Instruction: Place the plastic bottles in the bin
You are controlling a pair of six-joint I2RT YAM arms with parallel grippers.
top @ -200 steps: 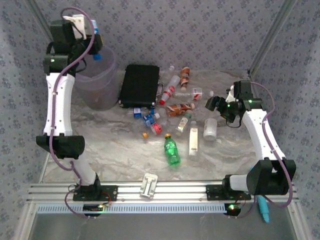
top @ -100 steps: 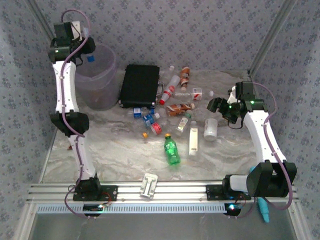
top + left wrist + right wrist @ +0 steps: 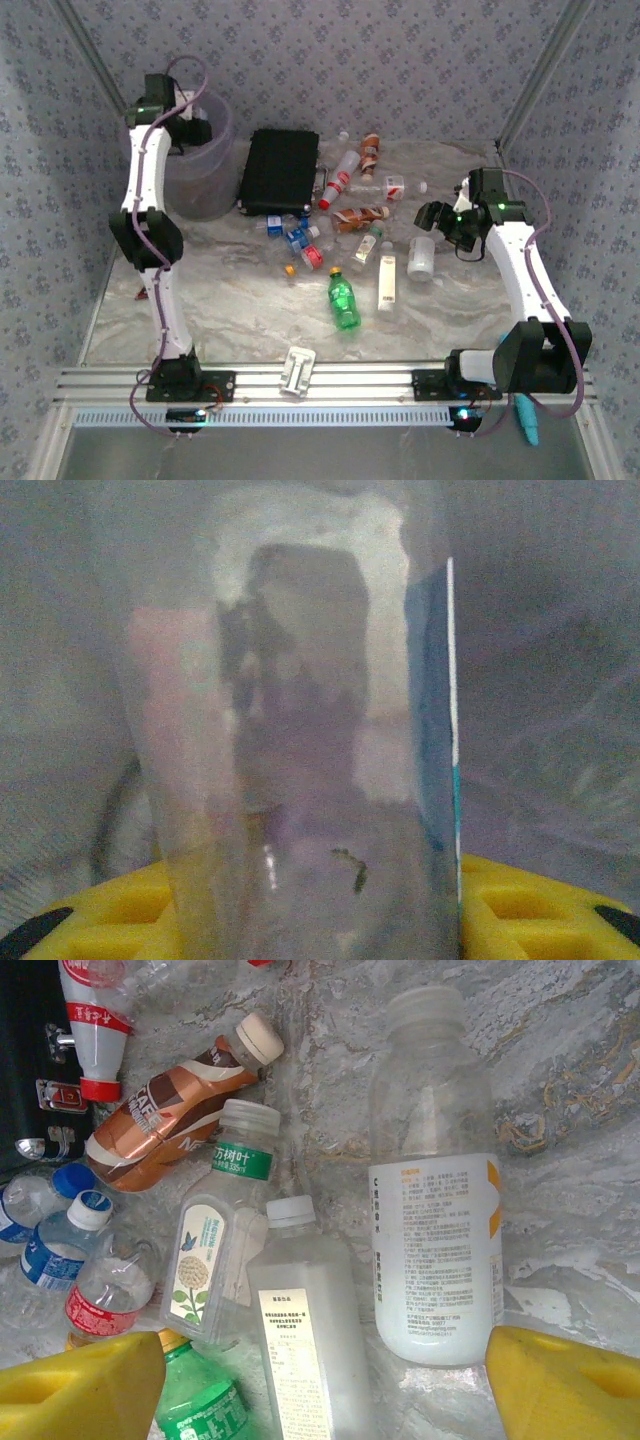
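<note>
Two tools gave us two very different views. The left tool (image 3: 305, 915) was clenched on a clear bottle (image 3: 300, 710) that stood so close to the wrist lens that its top and base were cut off. A blue label strip ran down its right side, and behind it we saw only lilac haze. From above, that tool hung in the mouth of the bin (image 3: 203, 190), at the far left corner of the worktop (image 3: 230, 290). The left arm (image 3: 145, 200) covered the bottle there, so we could not tell how deep it sat.

The right tool (image 3: 325, 1360) was released, its yellow fingers (image 3: 85, 1385) spread wide above the heap (image 3: 350, 215). Between them lay a big clear bottle (image 3: 435, 1240), a white-labelled bottle (image 3: 300, 1330) and a green-banded bottle (image 3: 215, 1250), packed side by side. The green bottle (image 3: 200, 1405) was cut off at the lower edge, partly behind one finger. A brown bottle (image 3: 165, 1110) lay tilted beyond them. Blue-capped bottles (image 3: 75, 1235) ran off the left edge, where the case (image 3: 20, 1060) showed as a dark sliver.

Bare worktop lay open between the heap and the front rail (image 3: 330, 385), and to the right of the big bottle. The case lay just beside the bin, between it and the heap. A white object (image 3: 299, 370) at the rail was too small to identify.
</note>
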